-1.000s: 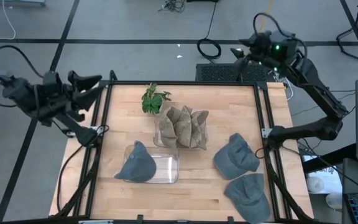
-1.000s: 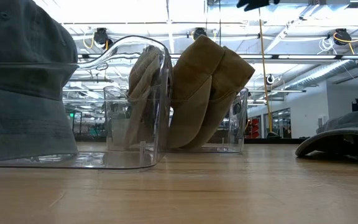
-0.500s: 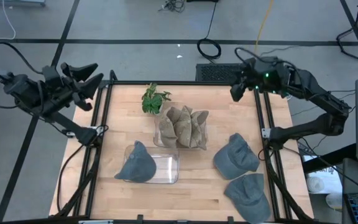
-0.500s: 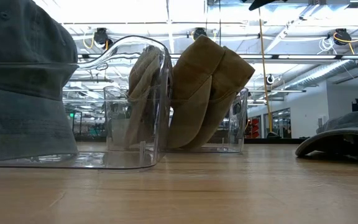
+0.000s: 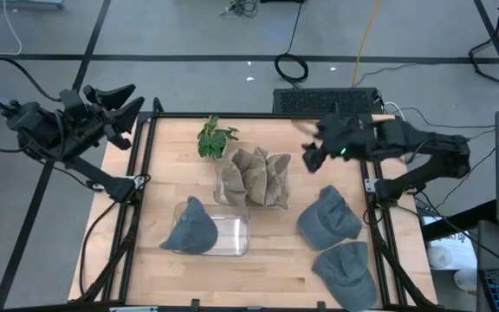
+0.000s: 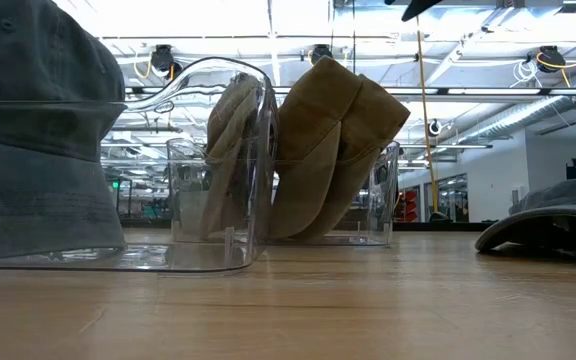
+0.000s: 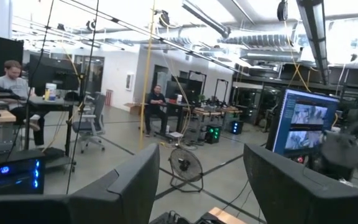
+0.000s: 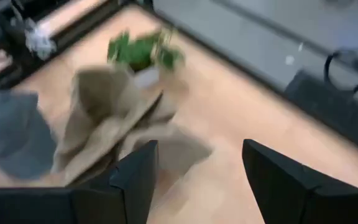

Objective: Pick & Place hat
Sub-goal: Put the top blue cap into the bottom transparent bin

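Note:
Two grey-blue hats lie crown up on the wooden table at the right, one (image 5: 328, 217) behind the other (image 5: 346, 273). A third grey-blue hat (image 5: 190, 227) sits in a clear bin (image 5: 232, 236) at the near left. Tan hats (image 5: 256, 177) stand packed in a second clear bin. My right gripper (image 5: 310, 152) is open in the air above the table, beyond the nearer grey hats and right of the tan hats. My left gripper (image 5: 121, 102) is open, off the table's far left corner.
A small green plant (image 5: 214, 139) stands at the far edge, behind the tan hats. Black frame rails run along the table's left and right edges. Bare wood shows at the far right and near middle. People sit in the room beyond, seen in the left wrist view.
My right gripper has swung from beyond the table's far right corner in over the table, coming down toward the tan hats and the grey hats. My left gripper has shifted a little and turned toward the far side. The hats have not moved.

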Tool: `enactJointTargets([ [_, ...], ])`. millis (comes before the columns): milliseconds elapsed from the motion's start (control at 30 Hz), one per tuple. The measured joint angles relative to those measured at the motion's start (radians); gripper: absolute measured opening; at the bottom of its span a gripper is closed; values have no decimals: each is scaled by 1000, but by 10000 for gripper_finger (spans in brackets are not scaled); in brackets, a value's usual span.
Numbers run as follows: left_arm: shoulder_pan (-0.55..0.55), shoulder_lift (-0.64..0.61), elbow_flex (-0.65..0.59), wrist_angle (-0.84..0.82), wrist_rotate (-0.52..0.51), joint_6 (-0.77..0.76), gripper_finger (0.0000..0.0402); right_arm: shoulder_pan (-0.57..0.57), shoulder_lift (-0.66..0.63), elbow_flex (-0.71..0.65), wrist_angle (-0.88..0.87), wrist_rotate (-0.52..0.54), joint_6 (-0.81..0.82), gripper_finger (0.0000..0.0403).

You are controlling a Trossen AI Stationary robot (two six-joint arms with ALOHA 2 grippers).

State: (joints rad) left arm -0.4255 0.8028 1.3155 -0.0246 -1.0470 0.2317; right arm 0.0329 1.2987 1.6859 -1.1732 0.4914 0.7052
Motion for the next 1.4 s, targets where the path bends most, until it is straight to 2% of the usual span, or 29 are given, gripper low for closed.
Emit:
enactJointTargets([
  [133,0,0,0,0,2,1,241,86,76,0,-51,-93,177,220],
  [400,0,1,0,-4,2,1,241,235,242,0,-49,-441,481,219],
  [533,0,1,0,-31,2,0,241,307,306,0,-46,-536,591,219],
  [800,0,2,0,-63,2,-4,241,408,399,0,-46,-549,743,219],
  [1067,0,2,0,-64,2,-1,241,441,483,0,-36,-557,815,219],
  [1400,0,2,0,-118,-1,-4,241,449,649,0,-102,-544,776,219],
])
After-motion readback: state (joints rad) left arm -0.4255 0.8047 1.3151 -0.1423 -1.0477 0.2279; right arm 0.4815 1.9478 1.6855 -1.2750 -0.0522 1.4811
